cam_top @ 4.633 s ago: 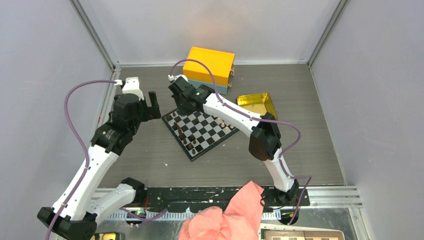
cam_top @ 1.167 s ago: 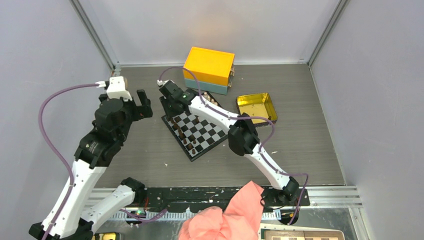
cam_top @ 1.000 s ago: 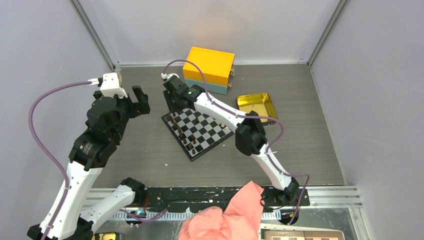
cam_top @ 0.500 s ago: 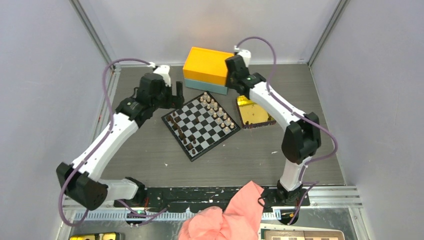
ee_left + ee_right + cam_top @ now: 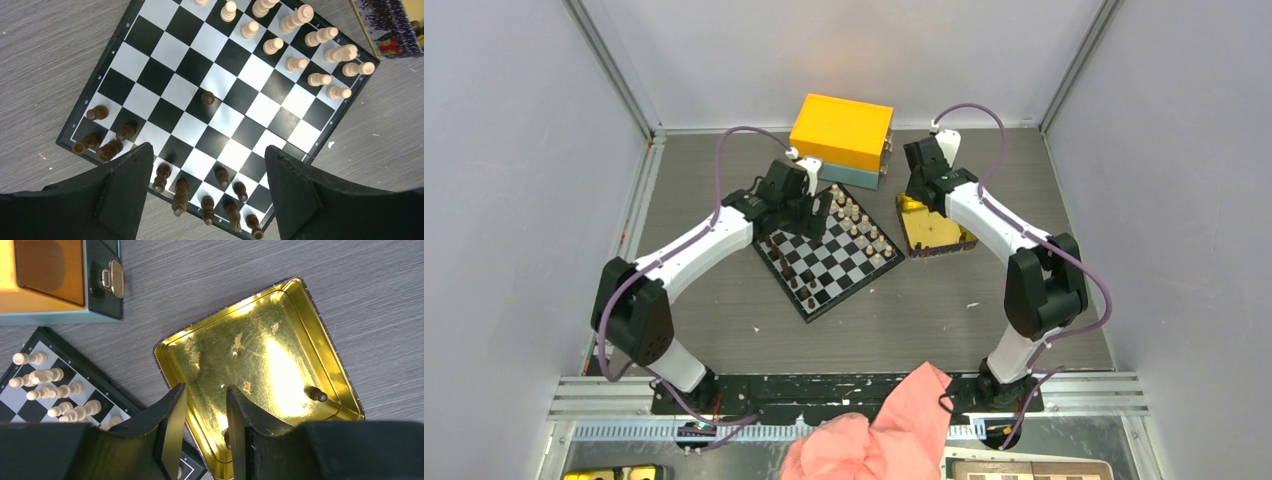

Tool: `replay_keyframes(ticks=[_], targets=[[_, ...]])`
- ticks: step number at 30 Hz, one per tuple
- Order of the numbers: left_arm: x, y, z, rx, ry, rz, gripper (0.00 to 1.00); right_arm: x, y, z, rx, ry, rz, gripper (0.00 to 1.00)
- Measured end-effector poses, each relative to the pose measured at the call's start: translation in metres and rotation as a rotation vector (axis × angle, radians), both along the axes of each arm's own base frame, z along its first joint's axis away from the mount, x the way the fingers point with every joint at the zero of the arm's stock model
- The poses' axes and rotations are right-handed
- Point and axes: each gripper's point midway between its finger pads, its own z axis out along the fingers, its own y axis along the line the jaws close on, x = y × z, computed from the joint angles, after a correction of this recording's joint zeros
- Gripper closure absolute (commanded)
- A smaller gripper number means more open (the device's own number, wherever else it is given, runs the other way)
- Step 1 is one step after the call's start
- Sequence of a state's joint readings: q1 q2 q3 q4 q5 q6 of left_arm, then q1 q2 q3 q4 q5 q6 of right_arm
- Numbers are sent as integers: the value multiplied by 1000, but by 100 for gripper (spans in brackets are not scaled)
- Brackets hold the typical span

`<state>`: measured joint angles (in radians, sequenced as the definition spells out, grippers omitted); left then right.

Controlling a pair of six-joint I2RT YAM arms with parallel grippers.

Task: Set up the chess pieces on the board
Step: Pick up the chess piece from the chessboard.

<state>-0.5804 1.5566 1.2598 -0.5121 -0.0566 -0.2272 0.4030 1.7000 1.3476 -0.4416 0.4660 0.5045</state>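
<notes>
The black-and-white board lies tilted in the middle of the table. Light tan pieces line its far right side. Dark brown pieces line its near left edge, and one dark piece stands alone near the middle. My left gripper is open wide and empty above the dark side; it also shows in the top view. My right gripper hovers over the gold tin, its jaws a little apart and empty. One dark piece lies in the tin, and another is half hidden behind a finger.
An orange and teal box stands just behind the board, its latch side showing in the right wrist view. The gold tin sits against the board's right corner. A pink cloth lies at the near edge. Grey walls close in three sides.
The left arm swung from the left of the board to above its dark side. The right arm swung from the board's far left corner across to the gold tin.
</notes>
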Motion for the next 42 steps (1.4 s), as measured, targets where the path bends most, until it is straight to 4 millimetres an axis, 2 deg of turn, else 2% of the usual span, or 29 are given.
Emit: replay_keyframes(ticks=[6, 16, 18, 28, 42], targets=[[9, -6, -30, 34, 37, -21, 27, 3, -8, 3, 15, -23, -20, 59], [20, -14, -85, 89, 111, -38, 46, 4, -15, 6, 25, -36, -32, 59], [23, -15, -92, 100, 119, -44, 47, 4, -14, 6, 27, -37, -31, 59], [39, -24, -96, 102, 102, -44, 54, 4, -13, 5, 31, -34, -27, 59], [44, -20, -97, 130, 96, -22, 58, 4, -14, 5, 31, -34, -29, 59]])
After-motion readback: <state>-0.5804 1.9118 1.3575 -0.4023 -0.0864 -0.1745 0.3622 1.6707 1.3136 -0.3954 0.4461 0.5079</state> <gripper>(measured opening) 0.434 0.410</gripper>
